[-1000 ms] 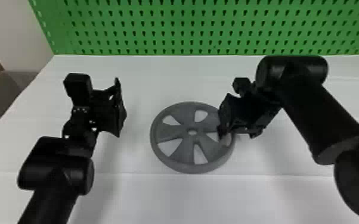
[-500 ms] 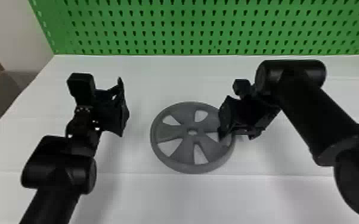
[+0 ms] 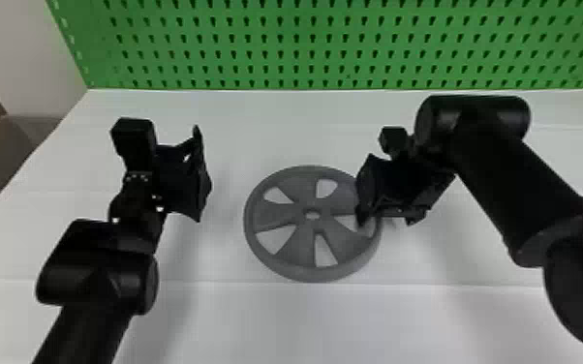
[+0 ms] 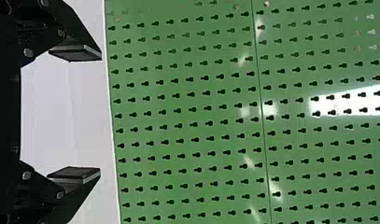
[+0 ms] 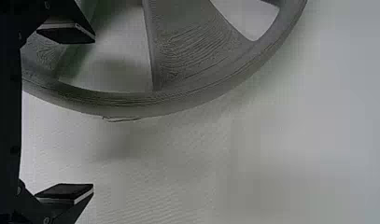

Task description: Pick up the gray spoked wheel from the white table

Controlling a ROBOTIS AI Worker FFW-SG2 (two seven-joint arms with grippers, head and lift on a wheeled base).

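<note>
The black two-fingered right gripper [image 5: 93, 114], spread wide, seemingly straddles the rim of the gray spoked wheel [image 3: 276, 215], an aligning step that calls for lowering, then closing.

wheel [image 3: 298, 246] on table [image 3: 281, 322], pegboard [image 3: 305, 47] behind

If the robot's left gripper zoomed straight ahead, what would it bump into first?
Probably the green pegboard. The left gripper seems to point that way, with nothing seen in between, though how far off it is is hard to tell.
</note>
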